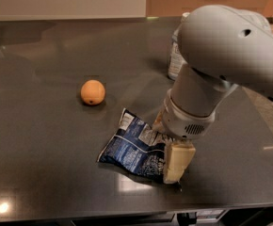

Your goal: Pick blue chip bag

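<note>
The blue chip bag (135, 147) lies flat, its long axis running roughly left to right. The gripper (176, 169) is at the bag's right end; whether it grips cannot be told.

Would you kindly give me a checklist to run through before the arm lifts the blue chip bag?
1. The blue chip bag lies in view on the table: ok.
2. The gripper is down at the bag's right edge: ok.
3. The bag is secured in the gripper: cannot tell.
4. The orange fruit sits apart from the bag: ok.
5. The water bottle is clear of the arm, which partly hides it: cannot tell.
</note>
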Motion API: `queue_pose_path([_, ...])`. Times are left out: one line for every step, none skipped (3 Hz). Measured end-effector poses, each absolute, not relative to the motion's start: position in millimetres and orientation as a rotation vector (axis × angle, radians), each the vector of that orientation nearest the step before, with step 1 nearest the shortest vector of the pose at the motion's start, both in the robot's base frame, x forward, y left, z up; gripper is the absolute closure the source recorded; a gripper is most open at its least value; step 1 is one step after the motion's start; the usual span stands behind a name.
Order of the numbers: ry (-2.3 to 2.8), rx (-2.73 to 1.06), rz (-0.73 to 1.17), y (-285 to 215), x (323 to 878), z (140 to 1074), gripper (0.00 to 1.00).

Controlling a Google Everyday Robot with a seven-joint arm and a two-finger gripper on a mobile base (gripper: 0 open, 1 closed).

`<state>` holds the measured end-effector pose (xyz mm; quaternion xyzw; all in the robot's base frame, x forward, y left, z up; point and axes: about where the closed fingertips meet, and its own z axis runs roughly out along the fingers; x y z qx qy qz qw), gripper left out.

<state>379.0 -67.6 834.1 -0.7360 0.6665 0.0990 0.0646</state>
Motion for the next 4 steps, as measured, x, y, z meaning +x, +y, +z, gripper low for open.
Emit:
queue_pose_path([2.034,-2.201,0.290,-70.9,383.3,840.5,0.64])
queue_pose_path([2.030,-2.171,0.294,-74.7,388.1,856.3,0.88])
queue_pose_path([2.009,-2.139,0.339,-77.5,392.2,878.6,1.00])
queue_pose_path([1.959,-2.099,0.414,-84.1,398.1,912.7,1.00])
